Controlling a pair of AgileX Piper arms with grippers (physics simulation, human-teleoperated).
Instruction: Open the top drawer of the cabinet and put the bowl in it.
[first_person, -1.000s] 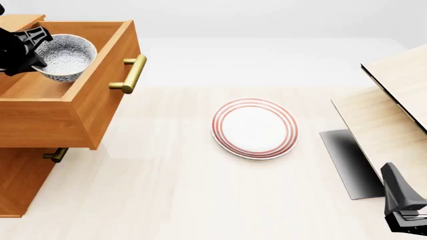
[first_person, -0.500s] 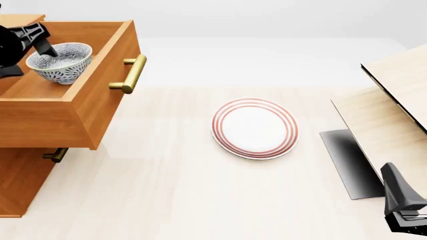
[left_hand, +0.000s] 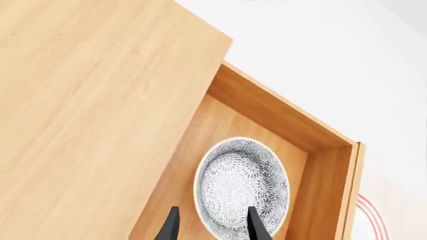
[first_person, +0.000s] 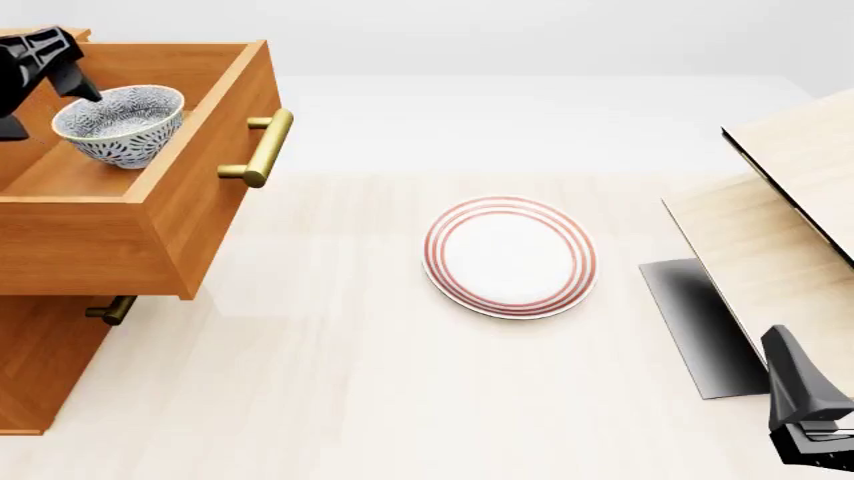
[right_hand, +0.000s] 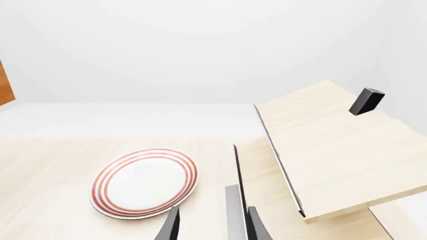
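The top drawer of the orange-brown cabinet stands pulled out, its brass handle facing the table. The blue-speckled bowl sits upright inside it. My left gripper hovers open just above the bowl's left rim, not gripping it. In the left wrist view the bowl lies on the drawer floor, and the left gripper has one finger over it and one beside it. My right gripper is open and empty, low at the table's near right, seen again as the right gripper.
A white plate with red rings lies mid-table, and the plate is ahead of the right gripper. A pale wood structure on a dark grey base fills the right side. A lower drawer's handle juts out under the open drawer.
The bowl went from tilted in my left gripper to sitting upright in the drawer. The left gripper let go of it and rose slightly. The right arm stayed still.
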